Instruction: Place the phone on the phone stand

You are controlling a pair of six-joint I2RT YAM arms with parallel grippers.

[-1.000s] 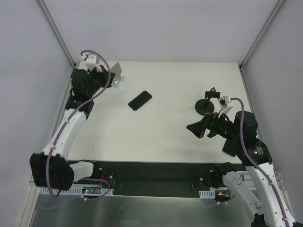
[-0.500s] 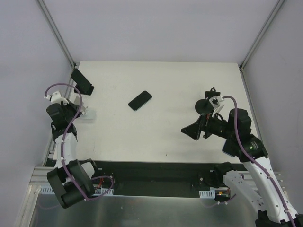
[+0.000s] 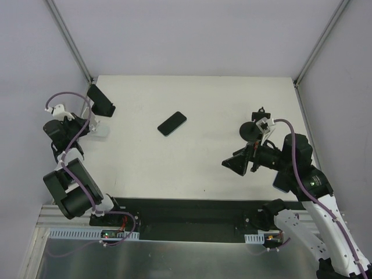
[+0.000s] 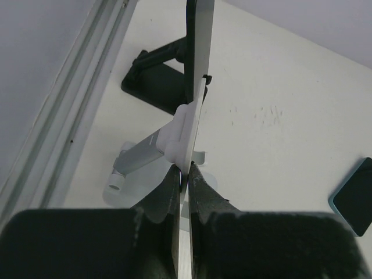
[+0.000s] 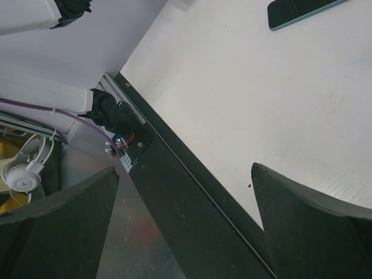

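Observation:
The dark phone (image 3: 172, 123) lies flat near the middle of the white table (image 3: 192, 168); it also shows at the edge of the left wrist view as the phone (image 4: 356, 197) and at the top of the right wrist view as the phone (image 5: 302, 10). My left gripper (image 3: 87, 129) is at the table's left edge, shut on the thin plate of a white phone stand (image 3: 100, 130). From the wrist, the left gripper (image 4: 186, 173) pinches the white stand (image 4: 187, 119) edge-on. My right gripper (image 3: 238, 163) hangs open and empty over the right side, and its wrist view shows the right gripper (image 5: 185, 170) above the table's front edge.
A black phone stand (image 3: 102, 102) stands at the back left, just behind the white one, seen from the left wrist as the black stand (image 4: 156, 81). Another black stand with a round base (image 3: 254, 129) sits at the right, behind my right gripper. Frame posts rise at both back corners.
My left arm has pulled back from the table's rear toward the left edge, carrying the white stand and uncovering the black stand. The right gripper has shifted slightly left. The phone has not moved.

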